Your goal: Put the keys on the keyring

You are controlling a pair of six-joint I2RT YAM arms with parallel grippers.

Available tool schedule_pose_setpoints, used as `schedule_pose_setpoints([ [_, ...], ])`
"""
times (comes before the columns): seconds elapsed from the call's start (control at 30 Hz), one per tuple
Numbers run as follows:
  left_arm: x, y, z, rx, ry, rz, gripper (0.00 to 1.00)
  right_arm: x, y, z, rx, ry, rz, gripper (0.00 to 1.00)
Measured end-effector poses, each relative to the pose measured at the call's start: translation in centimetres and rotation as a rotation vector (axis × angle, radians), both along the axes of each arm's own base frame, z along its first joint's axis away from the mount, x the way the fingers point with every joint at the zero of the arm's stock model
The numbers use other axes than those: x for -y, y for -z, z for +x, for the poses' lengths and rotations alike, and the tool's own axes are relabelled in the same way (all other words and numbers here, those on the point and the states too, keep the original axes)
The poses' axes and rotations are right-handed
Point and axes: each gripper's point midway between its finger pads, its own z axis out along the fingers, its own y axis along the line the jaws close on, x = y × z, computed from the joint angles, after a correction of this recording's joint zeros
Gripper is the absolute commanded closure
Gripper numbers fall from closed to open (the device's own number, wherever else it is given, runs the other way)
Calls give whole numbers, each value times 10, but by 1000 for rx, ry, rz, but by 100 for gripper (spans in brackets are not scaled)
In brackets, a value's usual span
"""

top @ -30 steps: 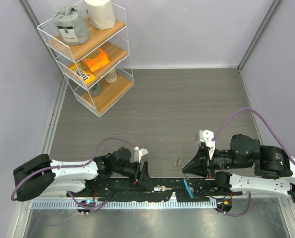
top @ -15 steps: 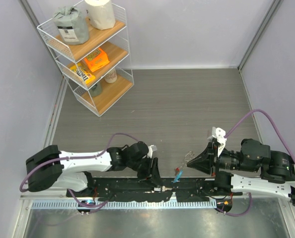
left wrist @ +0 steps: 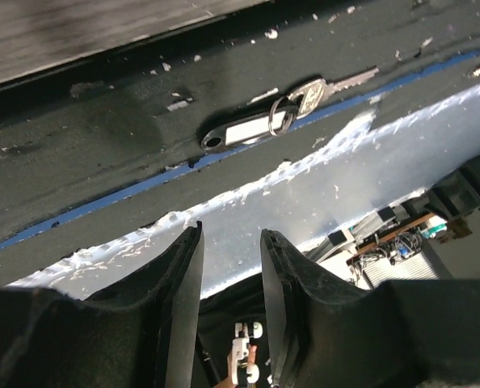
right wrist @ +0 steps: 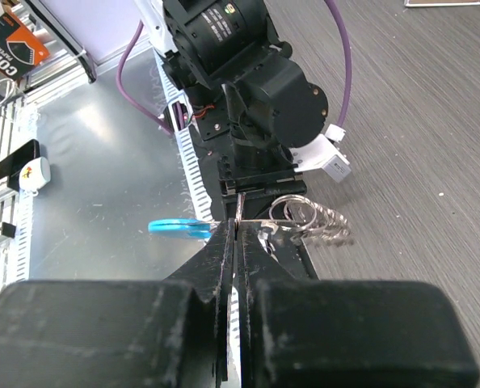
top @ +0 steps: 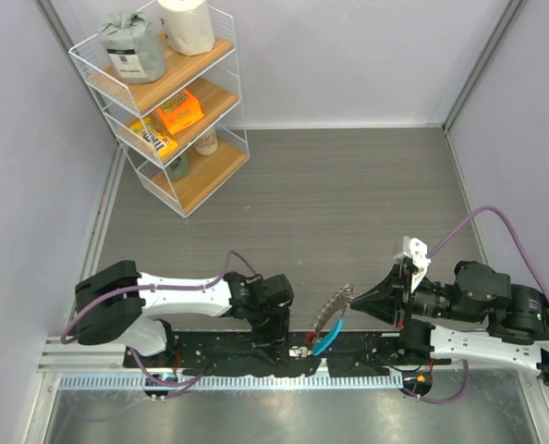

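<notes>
The right arm reaches in from the right, high above the table, the right gripper [right wrist: 237,233] pointing left, jaws pressed together on the keyring [right wrist: 238,204], the keys [top: 335,300] fanned beside its blue tag [top: 326,339]. The left arm stretches in from the near left corner, wrist tipped down, the left gripper [left wrist: 230,267] parted with nothing between its fingers, above a lone tagged key [left wrist: 264,123] on the black base strip [left wrist: 103,153]

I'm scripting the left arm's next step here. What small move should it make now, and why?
Probably ease the left gripper forward onto the tagged key and close. Its jaws stand parted with nothing between them, the key lies untouched on the black strip just ahead, and the right gripper is shut on the keyring nearby.
</notes>
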Motion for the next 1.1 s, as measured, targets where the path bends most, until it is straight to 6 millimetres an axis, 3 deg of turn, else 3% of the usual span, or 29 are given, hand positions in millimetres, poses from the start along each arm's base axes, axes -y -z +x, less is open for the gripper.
schedule_pose_setpoints([
  [0.4,30,1,11,-6,1,37,60,14,0,-4,15,1,59,94],
  [0.87,31,23,12,-34,-3,103,60,19,-1,-5,16,2,74,94],
  [1.1,38,23,19,-45,-14,92,60,22,-1,-6,17,1,79,94],
])
